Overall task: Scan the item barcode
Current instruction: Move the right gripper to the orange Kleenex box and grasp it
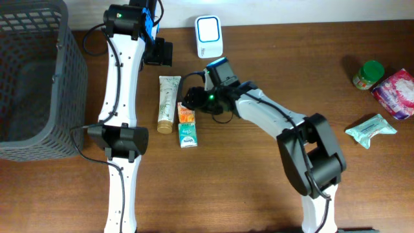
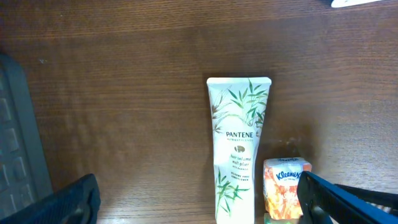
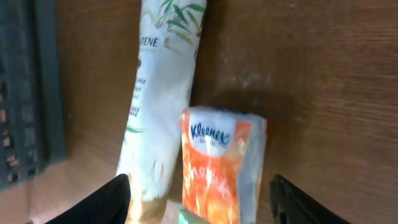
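An orange Kleenex tissue pack [image 1: 185,115] lies flat on the wooden table between a white Pantene tube [image 1: 168,97] and a green tissue pack [image 1: 187,136]. My right gripper [image 1: 189,103] hovers just over the orange pack [image 3: 217,168], open, one finger over the tube [image 3: 158,93] and the other over bare wood, touching nothing. My left gripper [image 1: 158,52] is open at the back, looking down on the tube [image 2: 236,143] and the orange pack [image 2: 283,186]. A white scanner [image 1: 209,37] stands at the back edge. No barcode shows.
A grey mesh basket [image 1: 32,77] fills the left side. At the far right are a green-lidded jar [image 1: 369,74], a pink packet [image 1: 394,90] and a teal packet [image 1: 370,129].
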